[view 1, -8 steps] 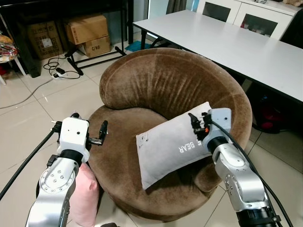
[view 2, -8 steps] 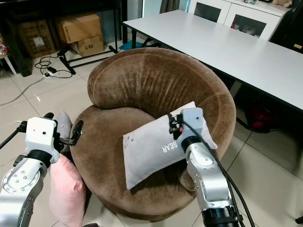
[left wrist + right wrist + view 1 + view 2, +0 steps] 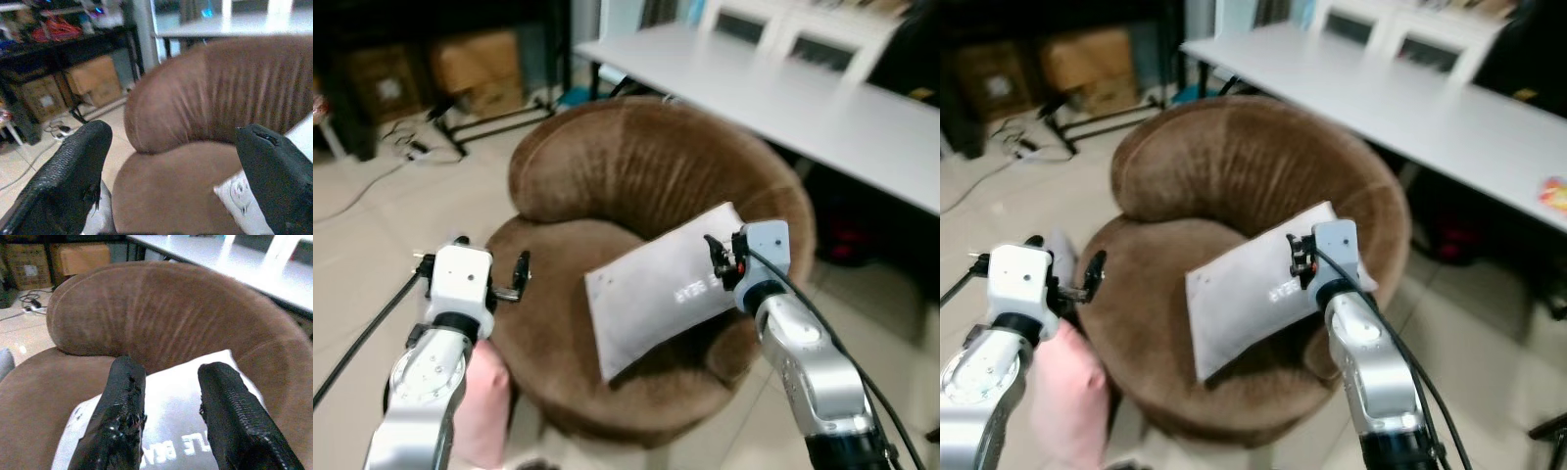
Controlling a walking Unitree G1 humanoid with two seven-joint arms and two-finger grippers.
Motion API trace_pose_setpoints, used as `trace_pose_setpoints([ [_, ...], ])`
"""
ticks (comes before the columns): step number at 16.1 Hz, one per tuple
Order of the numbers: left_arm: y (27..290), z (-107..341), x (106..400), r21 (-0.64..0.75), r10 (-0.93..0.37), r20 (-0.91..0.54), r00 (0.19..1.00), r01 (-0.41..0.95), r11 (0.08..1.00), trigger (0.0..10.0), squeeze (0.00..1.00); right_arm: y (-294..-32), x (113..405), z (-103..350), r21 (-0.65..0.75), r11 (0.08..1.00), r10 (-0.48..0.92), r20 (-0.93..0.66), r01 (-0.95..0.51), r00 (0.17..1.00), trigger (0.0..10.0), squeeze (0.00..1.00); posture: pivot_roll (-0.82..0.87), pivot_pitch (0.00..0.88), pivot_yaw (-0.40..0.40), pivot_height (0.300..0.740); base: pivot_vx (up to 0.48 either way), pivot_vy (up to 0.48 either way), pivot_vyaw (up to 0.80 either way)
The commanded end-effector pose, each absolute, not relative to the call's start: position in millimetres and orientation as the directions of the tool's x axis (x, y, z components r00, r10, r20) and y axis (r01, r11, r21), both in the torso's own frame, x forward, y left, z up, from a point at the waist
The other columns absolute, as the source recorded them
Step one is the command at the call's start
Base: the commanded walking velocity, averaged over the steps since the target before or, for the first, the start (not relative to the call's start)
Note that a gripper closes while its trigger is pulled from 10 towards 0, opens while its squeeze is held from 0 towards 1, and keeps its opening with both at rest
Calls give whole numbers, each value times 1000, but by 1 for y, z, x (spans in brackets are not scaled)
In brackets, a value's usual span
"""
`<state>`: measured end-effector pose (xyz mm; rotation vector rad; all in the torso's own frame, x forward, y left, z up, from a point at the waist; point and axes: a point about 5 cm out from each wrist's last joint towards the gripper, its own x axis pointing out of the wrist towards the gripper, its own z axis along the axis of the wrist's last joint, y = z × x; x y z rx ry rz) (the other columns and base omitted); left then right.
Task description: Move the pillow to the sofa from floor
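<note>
The grey rectangular cushion [image 3: 661,287] lies on my round brown velvet sofa chair [image 3: 636,176]. Right gripper [image 3: 168,418] hovers above it at three o'clock, fingers parted, empty; left gripper [image 3: 171,181] likewise spread. I'd withdraw straight back, avoiding snags.

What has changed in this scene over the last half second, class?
Little beyond the camera: the view has shifted and blurred. The grey pillow still lies on the brown sofa, the right hand stays open over it, and the left hand stays open beside the sofa.

Sofa [image 3: 656,176] seat open left of pillow [image 3: 666,289]; backrest blocks rear.
</note>
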<state>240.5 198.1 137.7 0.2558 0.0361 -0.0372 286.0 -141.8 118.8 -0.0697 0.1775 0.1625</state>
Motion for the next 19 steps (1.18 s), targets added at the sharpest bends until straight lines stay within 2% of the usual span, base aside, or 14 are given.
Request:
trace_pose_setpoints([
  [1,196,136,238,252,-28,-42,999,38,967,10000,0,-142,288,121,-68,984,152,-187,-167,971,10000,0,-7,0,-75,740,0,0,0],
  [8,195,133,237,245,-24,-46,999,35,969,10000,0,-143,286,120,-84,982,147,-207,-168,967,10000,0,-5,0,-82,740,-258,0,0],
  [16,196,131,237,236,5,-49,999,6,972,10000,0,-143,289,121,-97,978,158,-216,-182,964,10000,0,-5,0,-98,740,0,0,0],
  [19,195,132,238,225,16,-43,999,-6,974,10000,0,-144,291,123,-103,977,163,-214,-188,963,10000,0,-6,0,-107,740,0,321,0],
])
